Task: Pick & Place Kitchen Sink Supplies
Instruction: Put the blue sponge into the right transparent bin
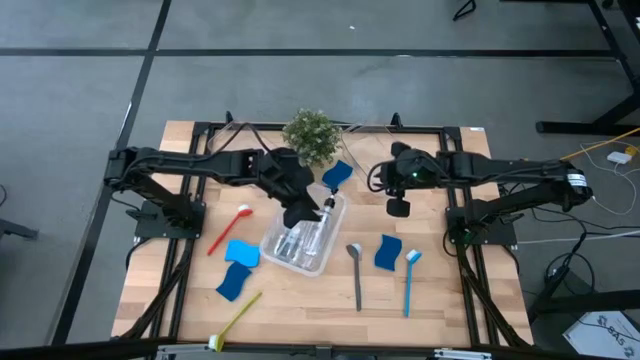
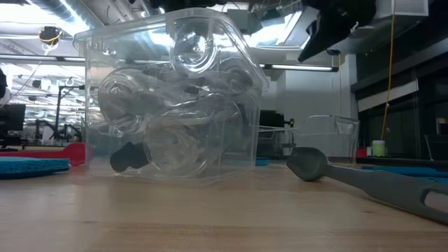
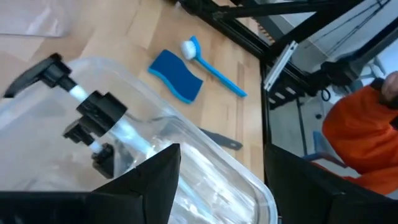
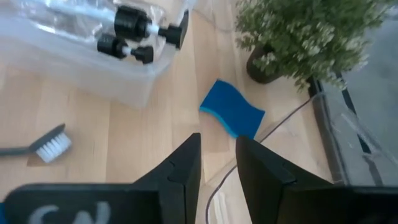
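The wooden worktop (image 1: pixel 300 295) has bare planks along its lower edge and in its lower right corner, while the middle is crowded. A clear plastic bin (image 1: pixel 303 240) with rounded corners lies at centre, and clear pump bottles (image 1: pixel 300 243) with black tops lie inside it; one more bottle (image 3: pixel 93 115) shows at the bin's rim in the left wrist view. The left gripper (image 1: pixel 308 212) hangs over the bin's upper end, its dark fingers (image 3: pixel 149 180) spread apart with nothing between them. The right gripper (image 1: pixel 398 207) hovers to the right of centre above bare wood, its fingers (image 4: pixel 186 165) a narrow gap apart and holding nothing. A small green potted plant (image 1: pixel 312 136) stands at the worktop's upper edge between the two arms, with a wavy-edged blue sponge (image 1: pixel 337 175) just below and right of it. Left of the bin lie a red brush (image 1: pixel 228 229) and two more blue sponges (image 1: pixel 237 268), touching each other; a yellow-green brush (image 1: pixel 236 318) lies near the lower left edge. Right of the bin a grey brush (image 1: pixel 356 272), another blue sponge (image 1: pixel 388 252) and a blue brush (image 1: pixel 410 280) lie side by side, all apart from the bin. A person in an orange garment (image 3: pixel 360 140) shows beyond the frame rail.
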`<state>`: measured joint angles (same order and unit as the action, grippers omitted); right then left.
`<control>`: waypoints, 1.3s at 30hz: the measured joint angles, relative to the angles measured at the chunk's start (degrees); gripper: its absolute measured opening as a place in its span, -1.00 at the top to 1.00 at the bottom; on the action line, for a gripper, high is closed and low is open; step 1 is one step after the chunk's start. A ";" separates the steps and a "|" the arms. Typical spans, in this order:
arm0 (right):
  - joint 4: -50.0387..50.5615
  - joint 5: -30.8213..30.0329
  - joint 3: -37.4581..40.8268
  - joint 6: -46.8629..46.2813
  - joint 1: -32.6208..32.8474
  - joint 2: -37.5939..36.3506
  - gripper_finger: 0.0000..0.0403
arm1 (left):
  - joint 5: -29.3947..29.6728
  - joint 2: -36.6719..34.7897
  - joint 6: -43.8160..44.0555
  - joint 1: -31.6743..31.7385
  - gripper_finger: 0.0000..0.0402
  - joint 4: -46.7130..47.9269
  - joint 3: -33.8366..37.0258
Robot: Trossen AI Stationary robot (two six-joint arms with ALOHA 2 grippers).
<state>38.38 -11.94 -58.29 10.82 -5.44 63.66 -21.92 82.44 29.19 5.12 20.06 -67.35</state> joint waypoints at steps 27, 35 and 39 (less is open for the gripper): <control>-3.82 0.12 1.65 -15.86 0.01 0.00 0.50 | 0.29 -0.51 -7.04 -2.33 -0.12 -0.08 0.00; -3.82 0.11 1.65 -20.73 -0.01 0.00 0.50 | 11.57 -1.78 -15.06 -7.82 -0.12 -0.68 0.02; -3.80 0.12 1.65 -21.54 0.07 0.00 0.50 | 13.48 -4.49 -16.95 -10.12 -0.12 -0.28 0.17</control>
<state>34.59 -11.81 -56.64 -10.72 -5.37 63.66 -8.44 77.95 12.24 -5.00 19.79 -67.18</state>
